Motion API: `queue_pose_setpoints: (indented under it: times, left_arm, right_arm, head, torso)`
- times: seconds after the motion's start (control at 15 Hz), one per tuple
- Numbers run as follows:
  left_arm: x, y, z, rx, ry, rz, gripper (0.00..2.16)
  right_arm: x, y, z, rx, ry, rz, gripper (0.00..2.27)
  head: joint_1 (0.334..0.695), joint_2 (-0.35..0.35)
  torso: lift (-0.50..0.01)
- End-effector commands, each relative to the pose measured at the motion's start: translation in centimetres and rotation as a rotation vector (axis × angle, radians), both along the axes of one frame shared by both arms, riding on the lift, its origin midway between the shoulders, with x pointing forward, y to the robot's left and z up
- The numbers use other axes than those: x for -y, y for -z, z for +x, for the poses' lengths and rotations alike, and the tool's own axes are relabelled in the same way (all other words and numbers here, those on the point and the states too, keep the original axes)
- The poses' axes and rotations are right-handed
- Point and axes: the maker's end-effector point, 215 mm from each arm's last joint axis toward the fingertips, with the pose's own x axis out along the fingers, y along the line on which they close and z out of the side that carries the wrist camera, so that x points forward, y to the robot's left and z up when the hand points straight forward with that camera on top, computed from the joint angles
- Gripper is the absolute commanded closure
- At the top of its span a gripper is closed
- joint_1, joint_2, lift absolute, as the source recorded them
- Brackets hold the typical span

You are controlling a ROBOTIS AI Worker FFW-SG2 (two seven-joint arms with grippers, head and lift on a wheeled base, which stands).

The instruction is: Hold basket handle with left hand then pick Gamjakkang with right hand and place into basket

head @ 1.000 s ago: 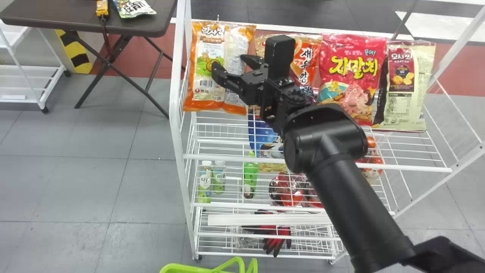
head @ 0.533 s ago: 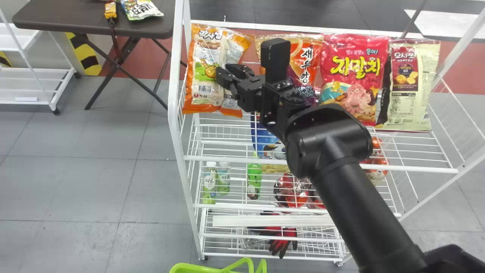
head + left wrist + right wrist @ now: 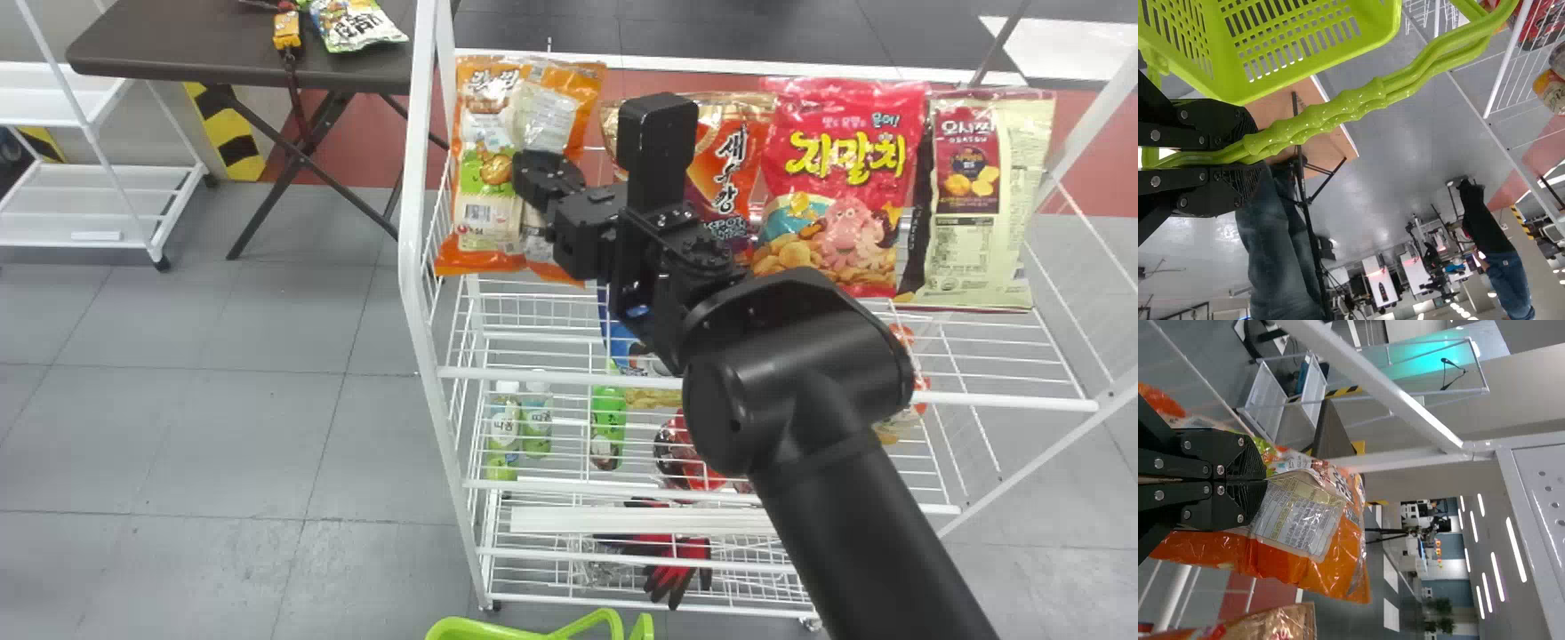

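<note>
A white post (image 3: 418, 178) hems in the orange bag (image 3: 476, 209) on its left, while the shrimp bag (image 3: 740, 169) limits sideways room on its right, a slim gap between the two. The right gripper (image 3: 533, 182) is at the orange bag, its arm (image 3: 800, 356) reaching over the front rail (image 3: 533, 376). Left of the post, open floor (image 3: 204, 400) offers passage below the table (image 3: 240, 53).

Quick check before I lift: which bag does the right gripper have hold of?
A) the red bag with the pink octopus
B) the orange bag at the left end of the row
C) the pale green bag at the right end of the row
B: the right gripper's two fingers are closed together on the film of the orange Gamjakkang bag.
</note>
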Motion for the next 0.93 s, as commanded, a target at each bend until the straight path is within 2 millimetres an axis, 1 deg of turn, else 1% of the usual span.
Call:
queue_pose_setpoints:
  times: [0.0,0.13,0.2,0.27,0.33,0.4,0.53,0.67,0.73,0.8,0.87]
  left_arm:
    - [0.3,-0.2,-0.2,0.001,0.008,0.000,2.14]
    - [0.4,-0.3,-0.5,-0.006,0.022,0.011,2.14]
    - [0.5,-0.3,-0.7,-0.004,0.027,0.014,2.14]
    - [0.5,-0.3,-0.8,-0.003,0.028,0.017,2.14]
    - [0.4,-0.4,-0.8,0.000,0.025,0.017,2.14]
    - [0.3,-0.5,-0.8,0.001,0.025,0.017,2.14]
    - [0.4,-0.6,-0.9,0.003,0.027,0.016,2.14]
    - [0.5,-0.7,-0.8,0.005,0.029,0.013,2.14]
    - [0.5,-0.6,-0.7,0.005,0.027,0.014,2.14]
    - [0.5,-0.7,-0.8,0.005,0.029,0.013,2.13]
    - [0.5,-0.7,-0.8,0.005,0.029,0.013,2.14]
  right_arm:
    - [-1.2,-0.6,-3.2,-0.053,-0.038,0.037,2.25]
    - [-1.1,-0.5,-5.1,-0.108,-0.051,0.059,2.25]
    - [-0.7,-0.8,-6.2,-0.132,-0.053,0.085,2.25]
    - [0.9,-0.1,-7.4,-0.160,-0.050,0.067,2.25]
    - [2.1,-0.2,-8.5,-0.161,-0.046,0.053,2.25]
    - [3.4,-0.1,-9.5,-0.166,-0.039,0.033,2.25]
    - [7.0,-0.1,-10.8,-0.169,0.002,-0.003,2.25]
    - [10.9,0.9,-12.0,-0.193,0.032,-0.034,2.25]
    - [12.5,0.6,-12.8,-0.204,0.042,-0.029,2.25]
    - [14.0,0.0,-13.7,-0.212,0.053,-0.032,2.25]
    - [15.5,-0.1,-14.8,-0.230,0.062,-0.035,2.25]
  head:
    - [0.695,-0.024]
    - [0.695,-0.007]
    - [0.695,-0.004]
    - [0.695,-0.003]
    - [0.695,-0.007]
    - [0.695,-0.033]
    - [0.695,-0.082]
    - [0.695,-0.144]
    - [0.695,-0.172]
    - [0.695,-0.232]
    - [0.695,-0.266]
  torso:
    - [-0.019]
    - [-0.019]
    - [-0.019]
    - [-0.019]
    - [-0.019]
    - [-0.019]
    - [-0.019]
    - [-0.019]
    - [-0.019]
    - [-0.019]
    - [-0.019]
